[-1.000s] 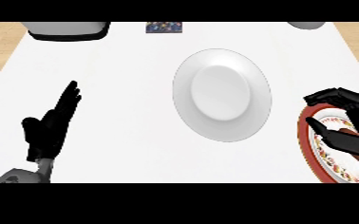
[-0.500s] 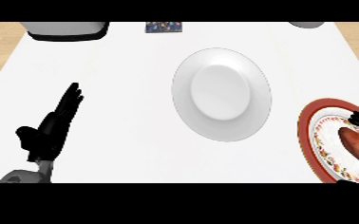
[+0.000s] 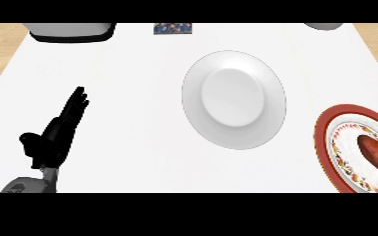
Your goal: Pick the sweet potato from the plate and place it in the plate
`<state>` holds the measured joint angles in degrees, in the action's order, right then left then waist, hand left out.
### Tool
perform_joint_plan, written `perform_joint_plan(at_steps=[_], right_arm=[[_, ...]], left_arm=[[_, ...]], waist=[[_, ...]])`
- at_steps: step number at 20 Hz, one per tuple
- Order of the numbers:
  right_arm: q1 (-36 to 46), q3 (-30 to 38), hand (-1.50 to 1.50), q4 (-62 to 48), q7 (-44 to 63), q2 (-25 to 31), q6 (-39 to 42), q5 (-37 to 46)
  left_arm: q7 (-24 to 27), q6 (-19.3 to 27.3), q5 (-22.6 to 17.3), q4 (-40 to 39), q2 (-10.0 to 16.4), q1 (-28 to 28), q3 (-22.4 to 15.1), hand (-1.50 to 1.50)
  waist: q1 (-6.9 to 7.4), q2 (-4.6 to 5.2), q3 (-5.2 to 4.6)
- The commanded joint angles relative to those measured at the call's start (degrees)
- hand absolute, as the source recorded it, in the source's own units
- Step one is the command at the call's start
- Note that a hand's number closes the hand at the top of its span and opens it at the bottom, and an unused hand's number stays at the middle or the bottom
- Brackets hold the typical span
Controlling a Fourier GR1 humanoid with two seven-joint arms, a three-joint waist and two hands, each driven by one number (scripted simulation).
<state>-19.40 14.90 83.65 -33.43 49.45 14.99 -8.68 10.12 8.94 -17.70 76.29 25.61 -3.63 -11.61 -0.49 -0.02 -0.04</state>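
Where the red-rimmed plate [image 3: 322,136] sits, the sweet potato [image 3: 370,148] lies inside.

Reddish sweet potato [image 3: 370,148] on red-rimmed plate [image 3: 322,140]

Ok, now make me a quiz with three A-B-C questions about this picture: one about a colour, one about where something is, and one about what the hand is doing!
1. What colour is the middle plate? A white, B blue, C green.
2. Where is the sweet potato? A on the middle plate, B on the red-rimmed plate at the right edge, C in a cup.
3. What is the left hand doing? A squeezing the sweet potato, B pressing on the middle plate, C resting open at the lower left.

Answers:
1 A: the middle plate is plain white all over.
2 B: the sweet potato's brown shape lies on the patterned plate, partly cut off by the view's edge.
3 C: the hand's fingers are straight and hold nothing.
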Motion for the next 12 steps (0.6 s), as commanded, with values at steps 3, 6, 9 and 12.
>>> perform_joint_plan(at_steps=[3,6,9,12], right_arm=[[-2.14,-1.05,-1.50,0.98,6.30,8.54,1.08,9.86],[-0.64,-2.44,-1.50,2.50,11.13,9.31,3.31,11.59],[-2.01,-3.36,-1.50,4.66,13.34,6.71,4.62,13.97],[2.60,-4.38,-1.50,-1.13,14.52,7.26,5.45,18.12]], left_arm=[[-1.69,-1.16,-0.11,2.96,0.42,1.15,-0.12,0.00],[-0.07,-1.27,0.76,-0.45,0.12,-1.24,1.77,0.00],[0.26,-1.57,2.25,-4.17,-2.23,-3.07,1.70,0.00],[-1.43,-1.00,3.16,2.12,-2.87,0.85,0.14,0.00]], waist=[[0.62,-0.03,-0.01],[0.46,0.07,-0.03],[-0.04,0.03,-0.02],[0.85,0.03,0.05]])
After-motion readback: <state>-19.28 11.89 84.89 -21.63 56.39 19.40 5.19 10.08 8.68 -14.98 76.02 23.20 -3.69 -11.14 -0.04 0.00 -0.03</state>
